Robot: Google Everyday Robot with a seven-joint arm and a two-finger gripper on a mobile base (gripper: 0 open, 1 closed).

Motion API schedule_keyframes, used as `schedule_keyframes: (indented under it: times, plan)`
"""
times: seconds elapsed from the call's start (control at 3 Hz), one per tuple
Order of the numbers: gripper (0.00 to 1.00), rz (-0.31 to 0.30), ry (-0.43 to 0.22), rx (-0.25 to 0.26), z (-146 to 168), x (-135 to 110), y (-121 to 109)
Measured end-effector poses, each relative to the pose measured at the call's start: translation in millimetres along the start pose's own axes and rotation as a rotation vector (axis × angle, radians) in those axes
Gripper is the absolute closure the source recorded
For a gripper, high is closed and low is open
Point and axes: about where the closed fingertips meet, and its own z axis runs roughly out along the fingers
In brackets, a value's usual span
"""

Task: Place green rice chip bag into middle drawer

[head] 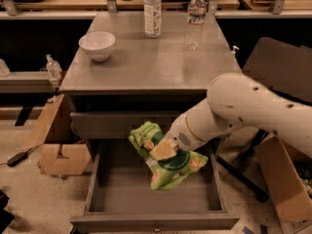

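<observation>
The green rice chip bag is crinkled light-green foil with a dark green round logo. My gripper is shut on it and holds it in the air just above the open middle drawer. The drawer is pulled out, with a bare grey box inside and a small knob on its front edge. The bag hangs over the drawer's rear middle part. My white arm reaches in from the right.
A closed grey drawer front sits above the open one. On the cabinet top stand a white bowl and two clear water bottles. Cardboard boxes lie at left and right.
</observation>
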Motion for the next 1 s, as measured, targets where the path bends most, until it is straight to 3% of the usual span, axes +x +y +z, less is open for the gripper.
schedule_keyframes:
  times: [0.33, 0.67, 1.0]
  plan:
    - [1.0, 0.029, 0.0, -0.04, 69, 26, -5]
    - [1.0, 0.074, -0.005, -0.057, 149, 48, -25]
    - [1.0, 0.133, -0.009, -0.062, 187, 64, -48]
